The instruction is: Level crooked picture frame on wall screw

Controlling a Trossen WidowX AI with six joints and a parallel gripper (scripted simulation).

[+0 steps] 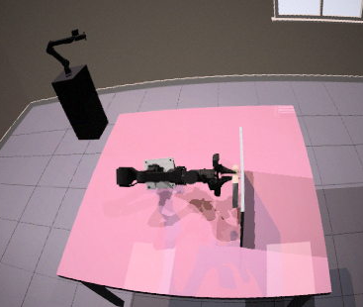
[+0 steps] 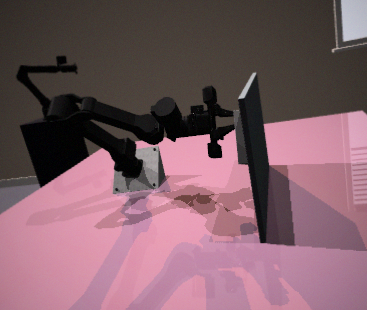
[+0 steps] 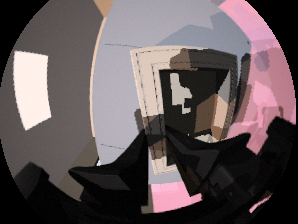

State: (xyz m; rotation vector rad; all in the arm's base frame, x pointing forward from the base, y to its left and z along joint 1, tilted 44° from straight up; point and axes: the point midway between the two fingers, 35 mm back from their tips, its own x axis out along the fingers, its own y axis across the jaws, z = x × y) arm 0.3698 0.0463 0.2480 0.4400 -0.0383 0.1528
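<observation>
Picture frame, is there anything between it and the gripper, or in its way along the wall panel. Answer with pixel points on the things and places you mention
Nothing visible: the gripper (image 1: pixel 236 173) (image 2: pixel 234 121) (image 3: pixel 154 129) is shut on the picture frame (image 1: pixel 234 194) (image 2: pixel 241 145) (image 3: pixel 145 102), and no obstacle shows beside it on the wall panel (image 1: pixel 241 149) (image 2: pixel 256 150) (image 3: pixel 117 95).

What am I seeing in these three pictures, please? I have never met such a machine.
The machine is a robot arm, black and jointed, standing on a pale base plate on a pink table. At its end is a gripper, a hand with two fingers.

The top picture looks down from above. The exterior picture looks from beside the table. The wrist picture is taken at the gripper, looking along its fingers.

An upright panel stands on the table like a small wall. On its side facing the arm is a picture frame, cream with a dark middle. The gripper is closed on the edge of this frame.
</observation>
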